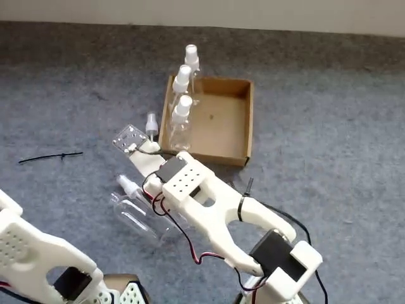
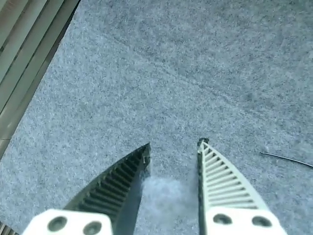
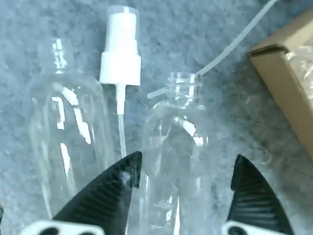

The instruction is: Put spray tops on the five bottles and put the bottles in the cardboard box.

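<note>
Capping incomplete. Right gripper (image 3: 187,160), jaws spread, straddles an uncapped clear plastic bottle (image 3: 176,122) on grey carpet (image 1: 329,126), apparently placed to grasp it; white spray top (image 3: 121,58) lies just beside. Brown cardboard box (image 1: 221,158), twelve o'clock of centre, has three capped bottles (image 1: 182,117) along its nine o'clock wall. Left gripper (image 2: 174,145) spread over bare carpet.

This looks like a small robotics test bench in a hobby lab or workroom rather than a kitchen or shop. The table is covered in grey carpet-like felt (image 1: 329,126), and the white plastic right arm (image 1: 215,215) and left arm (image 1: 38,253) have bare motors and loose red and black wires (image 1: 183,234). A stray black cable tie (image 1: 50,156) lies on the felt, a plain pale wall (image 1: 253,12) runs behind, and beige slats (image 2: 24,54) border one edge.
</note>
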`<state>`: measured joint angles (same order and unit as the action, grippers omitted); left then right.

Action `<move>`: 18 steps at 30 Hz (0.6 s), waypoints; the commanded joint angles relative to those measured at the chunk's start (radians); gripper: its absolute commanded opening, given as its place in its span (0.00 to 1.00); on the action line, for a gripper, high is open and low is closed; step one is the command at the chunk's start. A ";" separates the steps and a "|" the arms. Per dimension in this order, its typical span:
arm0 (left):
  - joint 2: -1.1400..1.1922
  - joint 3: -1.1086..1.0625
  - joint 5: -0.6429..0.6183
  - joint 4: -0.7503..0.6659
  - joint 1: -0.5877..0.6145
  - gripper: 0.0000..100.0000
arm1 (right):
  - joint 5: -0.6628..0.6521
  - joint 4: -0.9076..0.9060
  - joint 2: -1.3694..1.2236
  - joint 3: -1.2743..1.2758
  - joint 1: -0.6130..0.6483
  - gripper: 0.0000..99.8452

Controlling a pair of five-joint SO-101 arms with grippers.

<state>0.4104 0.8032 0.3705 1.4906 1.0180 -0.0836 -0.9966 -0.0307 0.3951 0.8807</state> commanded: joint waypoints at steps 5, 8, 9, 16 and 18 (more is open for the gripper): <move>-0.013 0.044 0.002 0.072 -0.074 0.15 | -0.002 0.012 0.025 0.028 -0.041 0.25; -0.013 0.044 0.002 0.130 -0.128 0.15 | 0.000 0.012 0.025 0.054 -0.051 0.18; -0.013 0.044 0.002 0.152 -0.147 0.15 | 0.000 0.012 0.025 0.062 -0.053 0.15; -0.025 0.025 -0.035 0.272 -0.268 0.15 | 0.000 0.004 0.038 0.076 -0.108 0.06; -0.044 -0.005 -0.063 0.273 -0.278 0.15 | 0.000 0.002 0.061 0.079 -0.111 0.05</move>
<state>0.4104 0.8032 0.3567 1.7453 0.7818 -0.0821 -0.9874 -0.0261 0.4733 0.7979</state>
